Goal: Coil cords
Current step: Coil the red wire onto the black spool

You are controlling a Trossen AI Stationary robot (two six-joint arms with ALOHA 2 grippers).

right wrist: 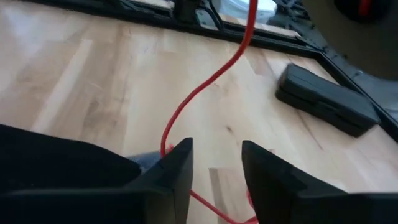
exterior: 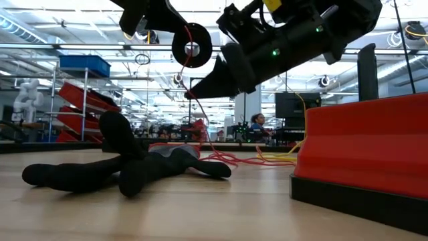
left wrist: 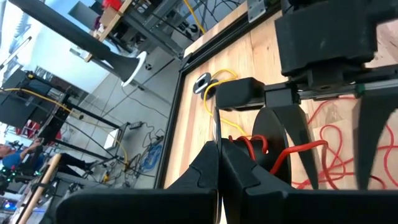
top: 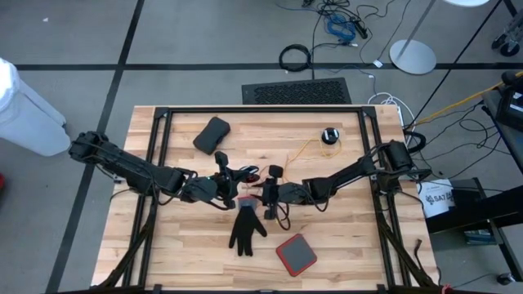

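My left gripper is shut at the table's middle and carries a black round puck wound with red cord, well above the table. The red cord hangs from the puck and ends in a loose heap on the wood. My right gripper is open just right of it. The hanging cord runs down past one of its fingers; I cannot tell whether they touch. A second black puck lies flat at the far right with a yellow cord trailing toward the middle. My left gripper is shut on the black puck near its rim, where the red cord is wound. Its own shut fingers hide the exact place of contact. The puck stands on edge, lifted clear of the table, and the red cord hangs slack below it.
A black glove lies flat just near of the grippers. A grey-topped square pad with a red border lies near the front edge. A black case lies at the far left. A black frame borders the tabletop.
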